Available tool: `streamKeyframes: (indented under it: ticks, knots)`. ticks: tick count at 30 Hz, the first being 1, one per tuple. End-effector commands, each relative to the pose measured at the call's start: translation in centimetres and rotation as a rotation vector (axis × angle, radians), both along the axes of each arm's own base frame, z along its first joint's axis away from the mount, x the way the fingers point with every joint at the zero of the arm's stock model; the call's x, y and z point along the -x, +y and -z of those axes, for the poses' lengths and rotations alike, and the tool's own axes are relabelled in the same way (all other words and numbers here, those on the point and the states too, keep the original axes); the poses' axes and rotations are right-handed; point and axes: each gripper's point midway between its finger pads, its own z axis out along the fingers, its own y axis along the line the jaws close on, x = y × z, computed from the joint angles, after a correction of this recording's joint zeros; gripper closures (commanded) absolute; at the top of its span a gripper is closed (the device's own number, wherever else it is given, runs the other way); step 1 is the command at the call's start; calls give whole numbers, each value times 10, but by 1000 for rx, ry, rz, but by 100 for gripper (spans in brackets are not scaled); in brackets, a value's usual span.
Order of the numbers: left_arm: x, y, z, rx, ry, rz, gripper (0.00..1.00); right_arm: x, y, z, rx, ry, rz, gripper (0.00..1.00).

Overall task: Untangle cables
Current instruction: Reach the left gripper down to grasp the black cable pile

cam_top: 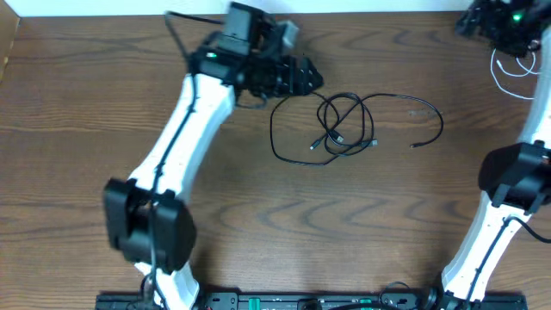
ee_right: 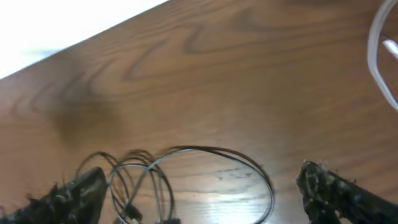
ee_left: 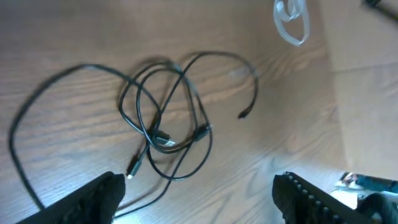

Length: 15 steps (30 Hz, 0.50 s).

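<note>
The black cable (cam_top: 344, 129) lies in a loose tangle of loops at the table's middle, with one plug end (cam_top: 415, 145) out to the right. It shows in the left wrist view (ee_left: 161, 118) and the right wrist view (ee_right: 186, 168). The white cable (cam_top: 513, 71) lies coiled at the far right, apart from the black one; it also shows in the left wrist view (ee_left: 291, 22) and the right wrist view (ee_right: 380, 56). My left gripper (cam_top: 301, 77) (ee_left: 199, 199) is open and empty, just left of the tangle. My right gripper (cam_top: 504, 21) (ee_right: 199, 193) is open and empty at the back right.
The wooden table (cam_top: 284, 224) ends at a white edge along the back (cam_top: 370, 7). A cardboard wall (cam_top: 7, 43) stands at the far left. The thick black wire of the left arm (cam_top: 176, 34) loops at the back.
</note>
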Motion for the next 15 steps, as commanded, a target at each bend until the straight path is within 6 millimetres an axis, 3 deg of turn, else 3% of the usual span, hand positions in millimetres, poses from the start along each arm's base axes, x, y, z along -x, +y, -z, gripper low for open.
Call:
streamKeyframes:
  ticks: [1, 5, 8, 15]
  knots:
    - [-3, -8, 50, -134, 35, 1, 30, -3, 21, 5, 30, 2, -71, 7]
    - [-8, -19, 94, -257, 41, -28, 36, -4, 32, 8, 60, 13, -86, 14]
    - [-11, -34, 120, -300, 37, -44, 42, -4, 33, 9, 74, 17, -87, 15]
    - [-17, -48, 174, -351, 91, -146, 54, -3, 34, 9, 73, 22, -88, 20]
